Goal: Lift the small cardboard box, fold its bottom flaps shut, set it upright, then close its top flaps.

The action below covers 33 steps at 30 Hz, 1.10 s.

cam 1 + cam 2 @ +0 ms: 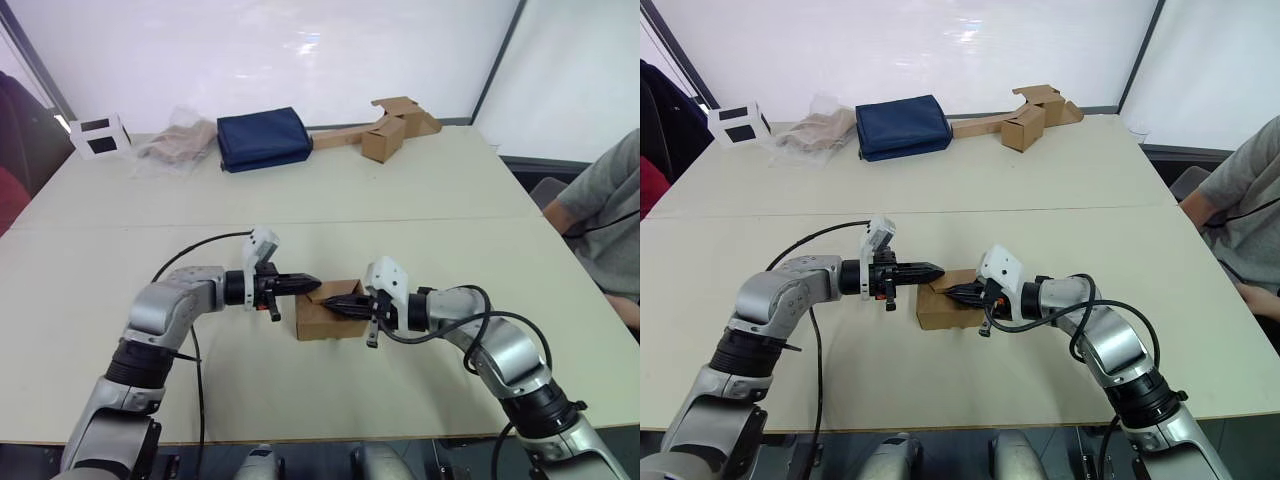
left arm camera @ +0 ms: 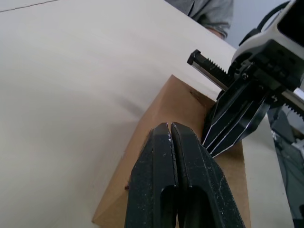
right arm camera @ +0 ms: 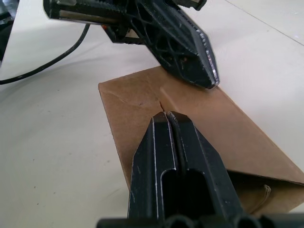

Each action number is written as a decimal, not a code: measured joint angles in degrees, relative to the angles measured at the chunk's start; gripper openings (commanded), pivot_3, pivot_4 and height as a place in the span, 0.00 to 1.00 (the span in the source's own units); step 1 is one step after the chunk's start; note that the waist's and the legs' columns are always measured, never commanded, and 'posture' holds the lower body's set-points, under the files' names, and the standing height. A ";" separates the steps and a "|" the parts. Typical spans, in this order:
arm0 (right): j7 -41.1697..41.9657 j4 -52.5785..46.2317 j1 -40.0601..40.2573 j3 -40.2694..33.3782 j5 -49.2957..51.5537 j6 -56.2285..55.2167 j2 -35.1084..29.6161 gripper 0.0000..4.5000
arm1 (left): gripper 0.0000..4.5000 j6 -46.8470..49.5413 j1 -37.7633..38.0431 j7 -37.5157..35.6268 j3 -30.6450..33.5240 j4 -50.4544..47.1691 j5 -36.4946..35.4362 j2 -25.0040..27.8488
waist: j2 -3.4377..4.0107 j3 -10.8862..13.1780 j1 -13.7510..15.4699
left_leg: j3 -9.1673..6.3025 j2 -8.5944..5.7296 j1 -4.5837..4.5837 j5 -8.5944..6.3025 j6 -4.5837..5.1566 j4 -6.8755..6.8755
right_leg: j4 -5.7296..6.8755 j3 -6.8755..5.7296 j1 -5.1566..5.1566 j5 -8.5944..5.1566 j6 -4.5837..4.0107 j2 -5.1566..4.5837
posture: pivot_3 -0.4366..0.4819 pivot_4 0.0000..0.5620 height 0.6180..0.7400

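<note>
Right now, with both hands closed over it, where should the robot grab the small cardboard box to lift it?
Probably by its two short end walls, one hand from each side: the cardboard box sits squat on the table, with its top flap partly open.

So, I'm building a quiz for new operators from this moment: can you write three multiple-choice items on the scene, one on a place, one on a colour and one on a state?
1. Where does the small cardboard box sit?
A. at the table's far edge
B. on the table between the two end effectors
C. on the blue bag

2. What colour is the folded bag at the far side?
A. dark blue
B. red
C. green

3. How do the left end effector and right end effector stand?
A. both wide open
B. both shut, tips over the box top
C. left open, right shut

Answers: 1 B, the box lies on the table with an arm at each side. 2 A, the fabric is navy. 3 B, each wrist view shows its fingers pressed together above the cardboard.
</note>
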 measured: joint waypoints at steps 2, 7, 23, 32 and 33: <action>0.60 -1.27 0.31 -0.59 1.78 2.07 -0.20 0.00 | 0.01 -1.31 0.25 -0.67 -1.14 -0.48 0.82 0.79 | 0.00 0.00 -0.01 | 0.00 0.00 0.00 0.00 0.00 0.00 | -0.01 0.00 0.00 0.00 0.00 0.00 | 0.48 0.27 1.00; 0.65 -2.51 1.05 -3.27 6.42 5.87 0.15 0.00 | 0.01 -3.83 0.54 -1.47 -2.12 -1.42 2.57 1.92 | 0.00 0.00 -0.04 | 0.00 0.01 0.00 0.00 0.00 -0.01 | -0.01 0.00 0.00 0.00 0.00 0.01 | 0.48 0.27 1.00; -2.94 1.62 -1.02 -5.67 4.44 2.65 1.29 0.00 | 0.01 -2.24 0.11 1.37 -2.79 -7.71 4.06 3.42 | 0.00 0.00 -0.06 | 0.01 0.00 -0.01 0.00 0.00 -0.02 | -0.02 0.01 -0.01 0.00 0.00 0.01 | 0.48 0.27 1.00; -2.58 2.64 -1.39 -2.63 -0.28 0.34 0.66 0.00 | 0.01 -6.94 1.38 0.69 -5.61 -7.66 7.69 4.07 | 0.00 0.00 -0.07 | 0.00 0.01 0.00 0.00 0.00 -0.02 | -0.02 0.00 -0.01 0.00 0.00 0.02 | 0.48 0.27 1.00; -2.52 2.64 -1.39 -2.62 -0.50 0.27 0.66 0.00 | 0.01 -7.22 1.47 0.65 -5.61 -7.66 7.86 4.07 | 0.00 0.00 -0.07 | 0.00 0.01 0.00 0.00 0.00 -0.02 | -0.02 0.00 -0.01 0.00 0.00 0.02 | 0.48 0.27 1.00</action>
